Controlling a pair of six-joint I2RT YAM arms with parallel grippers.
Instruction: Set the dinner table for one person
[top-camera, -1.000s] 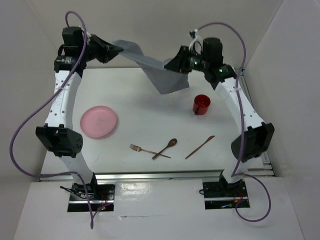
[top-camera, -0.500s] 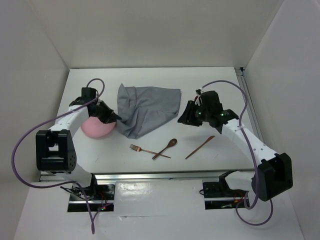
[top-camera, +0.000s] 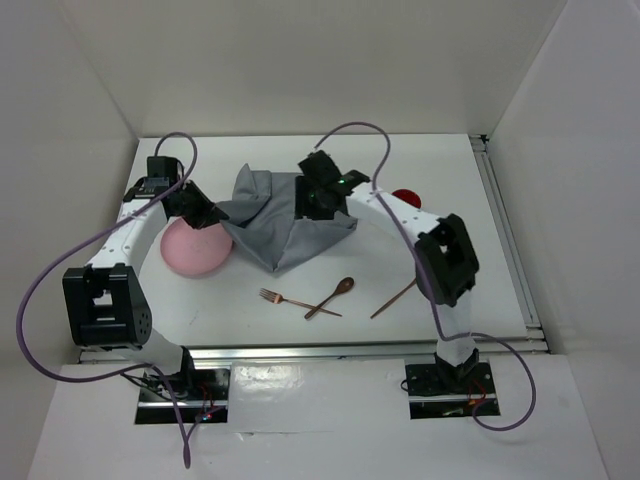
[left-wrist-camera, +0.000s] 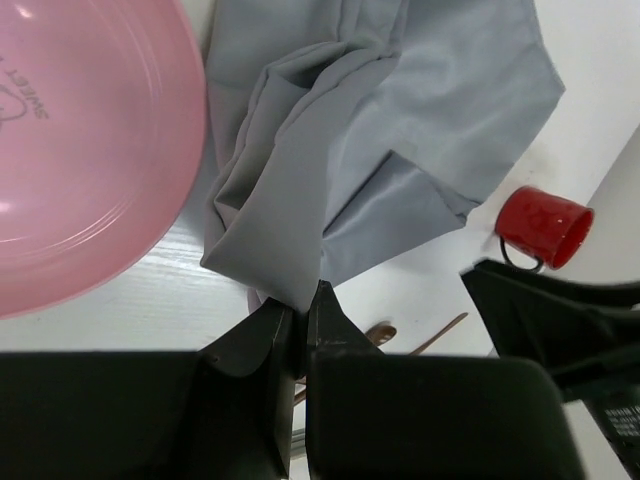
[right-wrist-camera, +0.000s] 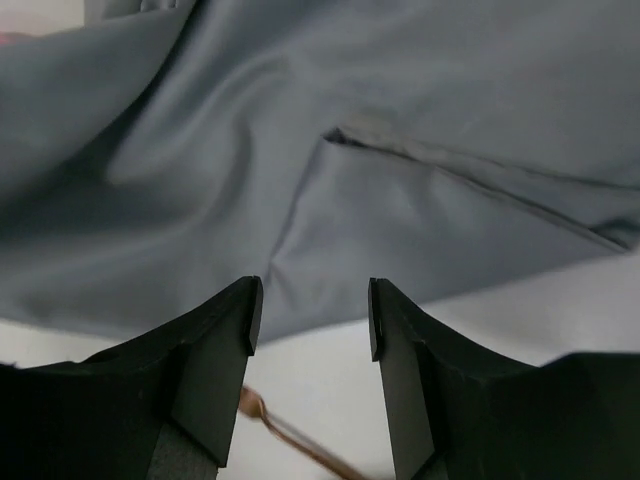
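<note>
On the white dinner table (top-camera: 490, 270) lies a crumpled grey cloth (top-camera: 290, 225), partly folded over itself. My left gripper (top-camera: 218, 214) is shut on the cloth's left corner (left-wrist-camera: 290, 285), right beside the pink plate (top-camera: 188, 252). My right gripper (top-camera: 308, 208) hovers over the middle of the cloth (right-wrist-camera: 400, 150), open with nothing between its fingers (right-wrist-camera: 225, 320). In front of the cloth lie a copper fork (top-camera: 285, 299), spoon (top-camera: 336, 294) and knife (top-camera: 396, 298). A red cup (top-camera: 406, 196) stands behind the right arm, partly hidden.
A metal rail (top-camera: 320, 350) runs along the near edge and another along the right edge (top-camera: 505, 230). White walls enclose the table on three sides. In the left wrist view the plate (left-wrist-camera: 80, 150) fills the left and the cup (left-wrist-camera: 540, 225) stands at the right.
The cloth, earlier held up stretched between both grippers, now lies on the table. My right gripper has let go of it, opened, and swung left over the cloth. The left keeps its corner.
</note>
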